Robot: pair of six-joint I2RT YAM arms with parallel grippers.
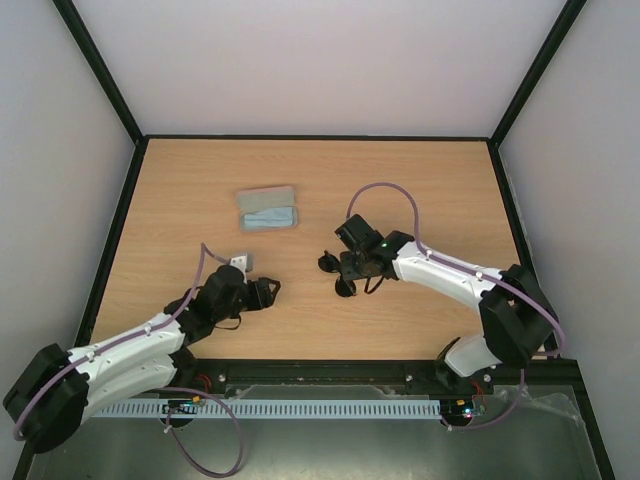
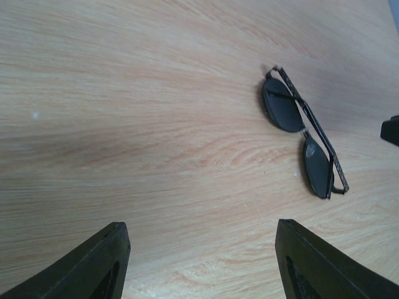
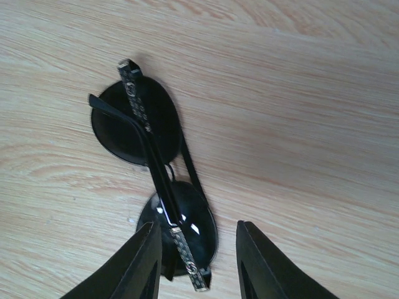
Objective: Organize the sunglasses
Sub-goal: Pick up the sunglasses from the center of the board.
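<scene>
The sunglasses [image 1: 337, 277] lie folded on the wooden table, with two round dark lenses and thin patterned temple arms. In the right wrist view the sunglasses [image 3: 134, 121] lie just ahead, and their near lens and temple ends reach between my fingers. My right gripper [image 3: 196, 265] is open and stands over that near end, not clamped on it; in the top view it [image 1: 347, 268] is right at the glasses. My left gripper [image 1: 270, 291] is open and empty, a short way left of them. In the left wrist view the sunglasses [image 2: 302, 137] lie ahead to the right of the left gripper [image 2: 202, 261].
A grey-beige oblong thing [image 1: 267, 198] and a light blue cloth [image 1: 268, 220] lie side by side farther back on the table. Black frame rails border the table. A dark part of the right gripper [image 2: 391, 129] shows at the left wrist view's right edge.
</scene>
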